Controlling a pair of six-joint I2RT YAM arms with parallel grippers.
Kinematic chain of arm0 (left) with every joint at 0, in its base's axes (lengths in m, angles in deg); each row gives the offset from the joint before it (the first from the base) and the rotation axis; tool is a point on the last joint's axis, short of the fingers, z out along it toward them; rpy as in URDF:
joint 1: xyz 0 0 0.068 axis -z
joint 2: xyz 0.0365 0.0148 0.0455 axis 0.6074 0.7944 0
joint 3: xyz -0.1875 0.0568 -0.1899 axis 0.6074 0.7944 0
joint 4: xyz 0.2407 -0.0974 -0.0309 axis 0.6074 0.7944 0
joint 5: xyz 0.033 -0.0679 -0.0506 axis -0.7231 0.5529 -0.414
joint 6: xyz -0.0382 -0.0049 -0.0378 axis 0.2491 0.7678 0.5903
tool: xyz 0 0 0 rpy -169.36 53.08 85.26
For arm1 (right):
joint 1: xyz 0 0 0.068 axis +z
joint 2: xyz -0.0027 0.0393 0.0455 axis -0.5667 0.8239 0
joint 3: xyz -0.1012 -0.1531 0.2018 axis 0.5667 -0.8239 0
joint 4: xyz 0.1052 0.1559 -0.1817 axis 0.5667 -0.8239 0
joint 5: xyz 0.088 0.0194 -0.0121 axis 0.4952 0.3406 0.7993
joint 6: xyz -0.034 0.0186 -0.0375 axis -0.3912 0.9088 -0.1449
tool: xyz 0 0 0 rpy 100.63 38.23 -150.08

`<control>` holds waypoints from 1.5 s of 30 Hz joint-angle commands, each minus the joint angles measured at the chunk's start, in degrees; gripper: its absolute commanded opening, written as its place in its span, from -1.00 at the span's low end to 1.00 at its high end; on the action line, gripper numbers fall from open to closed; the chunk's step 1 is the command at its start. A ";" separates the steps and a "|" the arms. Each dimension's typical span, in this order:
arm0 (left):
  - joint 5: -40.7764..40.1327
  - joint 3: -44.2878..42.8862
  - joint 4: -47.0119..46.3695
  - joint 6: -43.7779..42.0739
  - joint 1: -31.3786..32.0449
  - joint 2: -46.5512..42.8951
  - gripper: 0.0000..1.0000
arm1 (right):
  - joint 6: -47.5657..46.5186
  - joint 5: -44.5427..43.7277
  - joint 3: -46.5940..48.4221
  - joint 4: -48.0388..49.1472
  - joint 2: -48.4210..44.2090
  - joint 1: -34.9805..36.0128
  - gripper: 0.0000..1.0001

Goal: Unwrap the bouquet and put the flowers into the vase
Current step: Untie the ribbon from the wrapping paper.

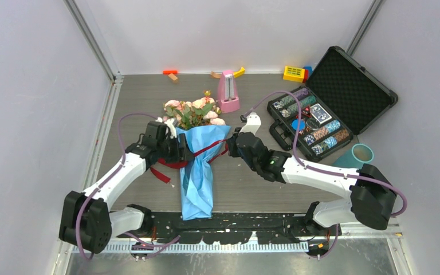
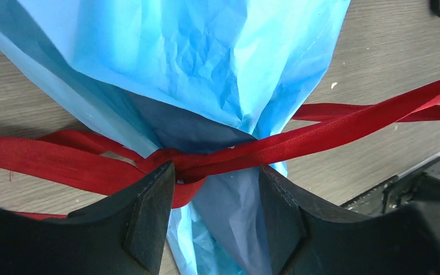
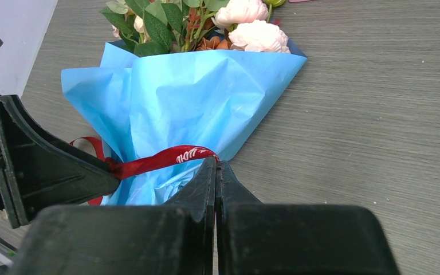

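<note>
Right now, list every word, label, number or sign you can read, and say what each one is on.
No text is legible.
White script on the ribbon: too blurred to read.
Print on the card box in the chip case: too small to read.

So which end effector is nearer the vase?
Right. The right end effector sits at the bouquet's right side, toward the vase; the left end effector is at the bouquet's left side, farther off.
</note>
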State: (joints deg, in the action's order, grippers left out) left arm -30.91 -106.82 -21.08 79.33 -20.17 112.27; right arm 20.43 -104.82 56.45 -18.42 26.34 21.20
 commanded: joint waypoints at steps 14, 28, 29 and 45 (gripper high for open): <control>-12.83 -0.14 -10.19 -6.48 6.90 1.17 -0.07 | 2.32 -0.33 -0.18 0.54 -1.51 -1.96 -0.99; -9.45 1.18 -13.52 -7.19 8.78 -1.26 -1.00 | 3.15 -3.60 -1.28 -1.38 -1.45 -2.70 -1.00; -8.98 1.23 -13.42 -7.05 8.78 -1.86 -1.00 | 3.20 -3.98 -1.43 -1.92 -1.47 -2.67 -1.00; 3.53 -2.95 -15.76 -0.79 8.87 0.07 -1.00 | 13.26 -11.39 -3.97 -12.09 -0.42 -4.91 -0.85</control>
State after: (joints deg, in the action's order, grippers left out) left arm -33.80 -106.90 -31.47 75.36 -11.54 110.24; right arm 29.12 -112.08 53.08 -29.02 26.36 16.65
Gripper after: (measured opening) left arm 0.009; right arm 0.062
